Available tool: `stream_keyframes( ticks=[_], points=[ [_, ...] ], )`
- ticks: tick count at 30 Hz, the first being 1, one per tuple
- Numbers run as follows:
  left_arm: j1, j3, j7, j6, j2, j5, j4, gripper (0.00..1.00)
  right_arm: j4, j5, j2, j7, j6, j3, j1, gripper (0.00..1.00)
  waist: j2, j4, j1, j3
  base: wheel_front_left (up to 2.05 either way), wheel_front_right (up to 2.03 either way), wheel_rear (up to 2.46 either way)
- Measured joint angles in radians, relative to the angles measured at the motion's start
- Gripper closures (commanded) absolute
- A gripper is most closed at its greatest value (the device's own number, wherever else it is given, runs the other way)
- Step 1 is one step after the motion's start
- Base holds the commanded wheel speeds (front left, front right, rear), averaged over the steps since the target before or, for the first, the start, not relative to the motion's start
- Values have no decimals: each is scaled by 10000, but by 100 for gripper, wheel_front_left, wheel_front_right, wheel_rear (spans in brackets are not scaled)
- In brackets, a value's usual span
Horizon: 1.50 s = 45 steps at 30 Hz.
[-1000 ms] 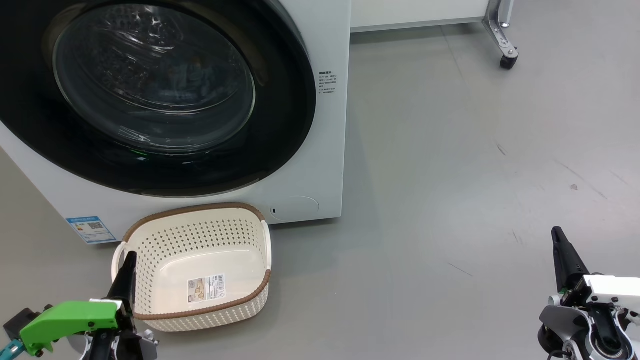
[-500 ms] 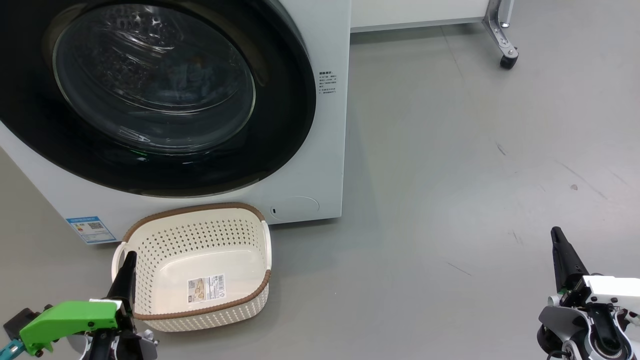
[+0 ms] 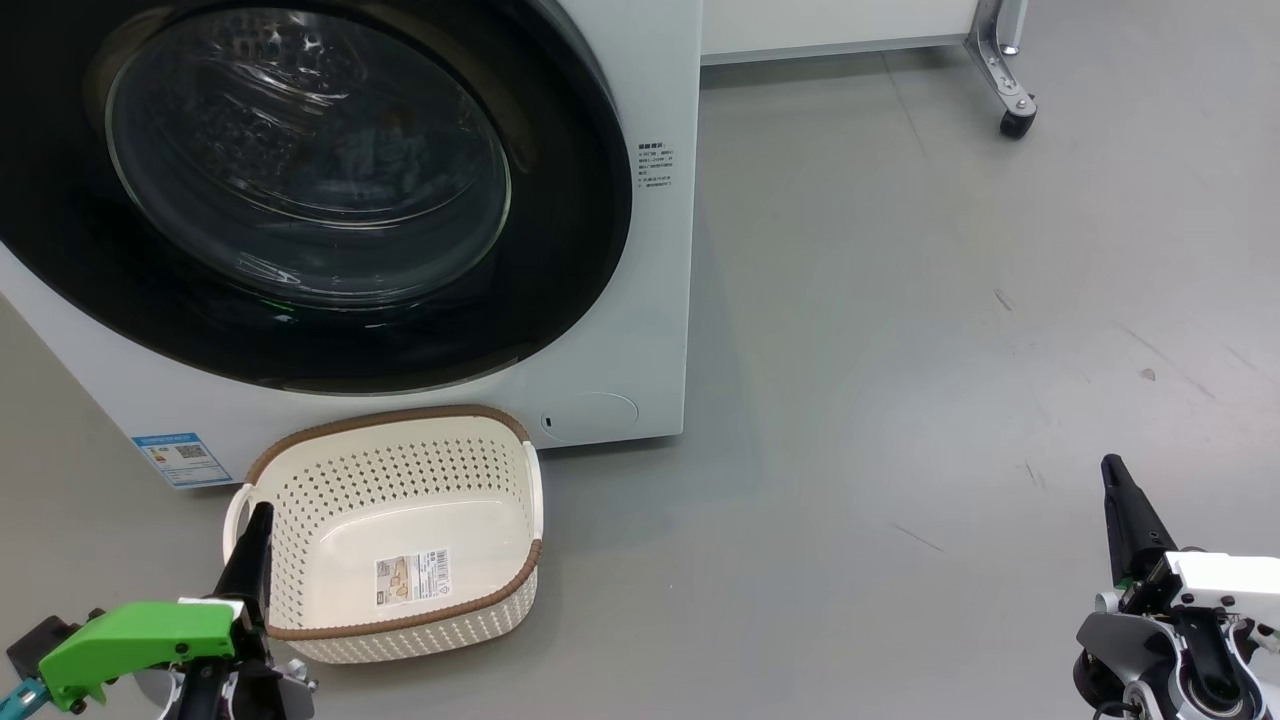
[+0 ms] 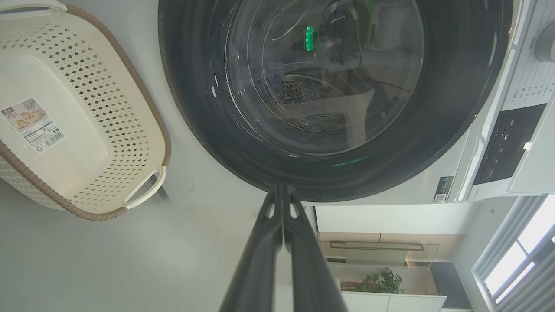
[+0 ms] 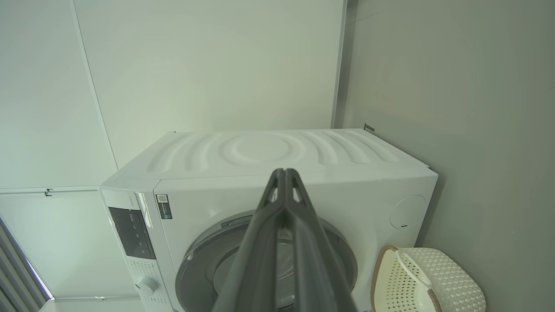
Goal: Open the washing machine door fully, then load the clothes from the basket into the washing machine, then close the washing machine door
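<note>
risk: washing machine door (image 3: 310, 170) looked flush against the washing machine (image 3: 655, 320), but the latch was hidden, so an unclicked door could swing back open. basket (image 3: 400, 414) sat empty on the floor (image 3: 900, 300), just in front of the machine. a faint bluish patch (image 3: 378, 150) behind the glass was maybe the clothes, hard to tell. left gripper (image 3: 260, 515) was held high, pointing at the machine's door, fingers pressed together, empty; a careless swing could knock the door. right gripper (image 3: 1112, 468) sat high, well apart on the right, likewise closed and empty.

bare floor (image 3: 900, 350) right of washing machine (image 3: 660, 300); basket (image 3: 400, 470) perhaps touching its front
</note>
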Motion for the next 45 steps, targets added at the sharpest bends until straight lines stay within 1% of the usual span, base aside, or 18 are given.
stream_keyframes(
  ticks=[45],
  points=[
    [-1,27,25,0,-2,0,-2,100,8,-8,19,58,2,-81,-3,100,0,-1,0,1,0,0,0]
  ],
)
